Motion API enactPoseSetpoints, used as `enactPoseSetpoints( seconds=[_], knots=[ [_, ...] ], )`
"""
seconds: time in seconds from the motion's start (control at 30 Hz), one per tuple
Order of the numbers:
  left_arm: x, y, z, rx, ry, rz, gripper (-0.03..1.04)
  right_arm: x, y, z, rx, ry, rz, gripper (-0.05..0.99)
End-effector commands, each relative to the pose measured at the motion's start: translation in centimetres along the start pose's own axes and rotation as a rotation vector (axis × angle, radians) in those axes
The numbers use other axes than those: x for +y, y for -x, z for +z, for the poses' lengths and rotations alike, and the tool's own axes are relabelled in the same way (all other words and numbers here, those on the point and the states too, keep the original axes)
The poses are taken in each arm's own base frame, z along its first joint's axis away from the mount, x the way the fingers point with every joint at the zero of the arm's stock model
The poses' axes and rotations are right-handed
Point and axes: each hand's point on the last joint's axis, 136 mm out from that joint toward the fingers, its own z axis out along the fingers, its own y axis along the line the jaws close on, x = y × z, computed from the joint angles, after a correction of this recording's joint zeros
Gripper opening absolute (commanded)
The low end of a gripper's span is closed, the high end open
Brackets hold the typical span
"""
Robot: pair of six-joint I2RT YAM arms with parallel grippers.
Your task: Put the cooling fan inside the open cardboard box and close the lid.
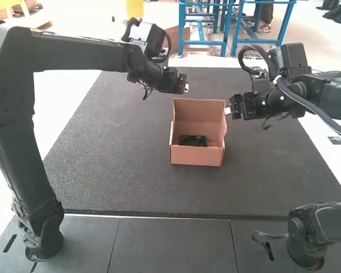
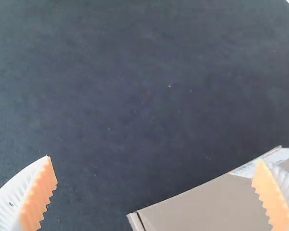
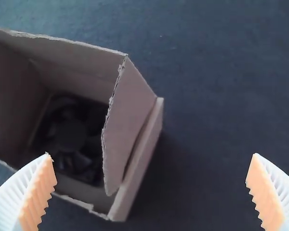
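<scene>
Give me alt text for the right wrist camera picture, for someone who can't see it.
An open brown cardboard box sits on a dark grey mat with a black cooling fan lying inside. The right gripper, white ribbed fingers with orange pads, is open close by.
</scene>
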Motion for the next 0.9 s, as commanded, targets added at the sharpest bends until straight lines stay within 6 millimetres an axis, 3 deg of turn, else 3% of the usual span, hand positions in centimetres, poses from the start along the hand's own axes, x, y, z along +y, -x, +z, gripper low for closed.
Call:
enactPoseSetpoints(
  seconds=[0.0,0.47,0.87],
  knots=[
    [-1.2,-0.2,0.2,0.01,-0.031,0.027,0.96,-0.3,2.1,-1.3,-0.062,-0.005,0.007,0.9],
    [-2.6,-5.4,0.4,0.181,-0.046,0.082,0.96,1.1,2.0,-2.6,-0.014,0.069,0.008,0.9],
    [-3.7,-10.3,0.8,0.281,-0.061,0.118,0.96,2.2,0.3,-3.2,0.051,0.128,0.012,0.9]
  ],
)
